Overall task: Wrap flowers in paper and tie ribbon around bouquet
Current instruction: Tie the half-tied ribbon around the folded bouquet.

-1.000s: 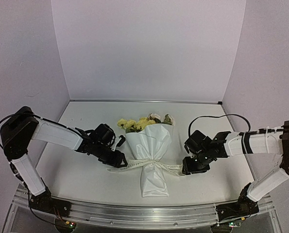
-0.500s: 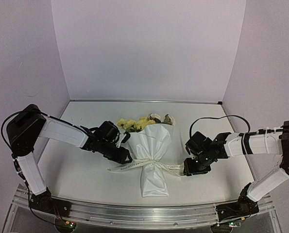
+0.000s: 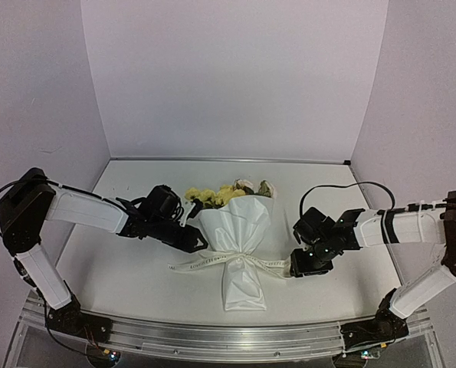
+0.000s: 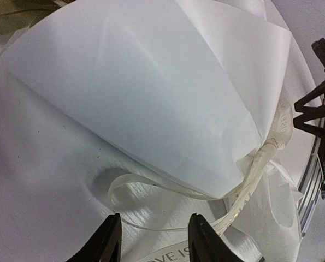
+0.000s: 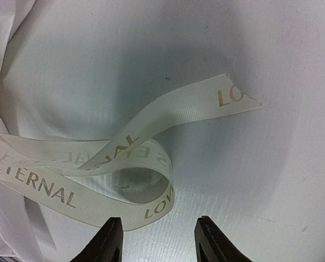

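Here the bouquet (image 3: 241, 285) lies flat near the middle of the worktop (image 3: 120, 268), its narrow tail toward the arms' bases and its wide mouth toward the back wall (image 3: 228, 77). The paper (image 3: 235, 226) forms a smooth white cone, pinched in at a waist low down and flaring again below it. The flowers (image 3: 211, 196), yellow and cream with a little green leaf, show past the far rim. The ribbon (image 3: 201, 264) goes round the waist, and its two ends trail out over the worktop, one to the left and one to the right; gold-brown lettering runs along it. The left jaws stand partly open with nothing between them, low down just beside the left edge of the cone. In the left wrist view the dark fingers (image 4: 108, 243) frame a loose loop of ribbon lying ahead of them, and no part of it is pinched. The right jaws are likewise partly open and hold nothing, set at the ribbon's right end. In the right wrist view a curl of ribbon lies on the worktop just in front of the fingers (image 5: 210, 240), its cut end farther off. The left arm (image 3: 86, 208) reaches in from the left side, the right arm (image 3: 411, 224) from the right.
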Tool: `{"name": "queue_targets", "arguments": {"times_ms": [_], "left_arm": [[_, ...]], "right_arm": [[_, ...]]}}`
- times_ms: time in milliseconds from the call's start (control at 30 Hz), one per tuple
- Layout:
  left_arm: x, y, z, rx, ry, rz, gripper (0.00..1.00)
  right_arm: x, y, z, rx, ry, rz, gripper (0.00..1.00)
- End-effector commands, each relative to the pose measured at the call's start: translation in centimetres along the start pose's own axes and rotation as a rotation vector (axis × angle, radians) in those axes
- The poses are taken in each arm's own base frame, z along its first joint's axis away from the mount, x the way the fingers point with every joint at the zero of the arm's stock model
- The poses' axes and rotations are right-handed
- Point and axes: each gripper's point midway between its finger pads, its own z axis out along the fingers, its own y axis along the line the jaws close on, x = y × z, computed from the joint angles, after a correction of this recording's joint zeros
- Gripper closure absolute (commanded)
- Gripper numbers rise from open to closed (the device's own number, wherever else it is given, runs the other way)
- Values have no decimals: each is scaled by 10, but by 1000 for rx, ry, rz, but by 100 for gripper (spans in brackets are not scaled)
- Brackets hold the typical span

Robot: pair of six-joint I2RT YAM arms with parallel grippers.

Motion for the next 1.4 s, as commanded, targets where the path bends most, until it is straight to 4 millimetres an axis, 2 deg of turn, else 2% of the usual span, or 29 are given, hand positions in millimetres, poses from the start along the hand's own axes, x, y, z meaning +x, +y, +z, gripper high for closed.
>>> {"name": "queue_targets", "arguments": {"times_ms": [0, 100, 267, 400, 700, 800, 1033, 1100, 1367], "left_arm": [[-20, 8, -8, -81, -15, -117, 55], [-20, 18, -4, -158, 40, -182, 55], [-16, 21, 4, -183, 94, -222, 50], [-6, 23, 13, -199, 152, -230, 56], [4, 21, 26, -227, 204, -218, 58], [4, 21, 27, -232, 206, -221, 65], [-2, 22, 23, -248, 168, -232, 97], [-6, 23, 19, -257, 150, -231, 100], [-16, 28, -1, -309, 66, -238, 100]], "right_arm": [[-5, -1, -4, -2, -26, 3, 54], [-4, -2, -4, -3, -28, 4, 54], [-4, -2, -3, -7, -34, 10, 54], [-4, -2, -3, -11, -39, 15, 55], [-6, -1, -3, -18, -52, 15, 55], [-7, -1, -2, -15, -56, 18, 55], [-13, -1, -2, -1, -76, 23, 54], [-16, -1, -1, 6, -78, 26, 54], [-19, -3, 12, 48, -59, 43, 56]]}}
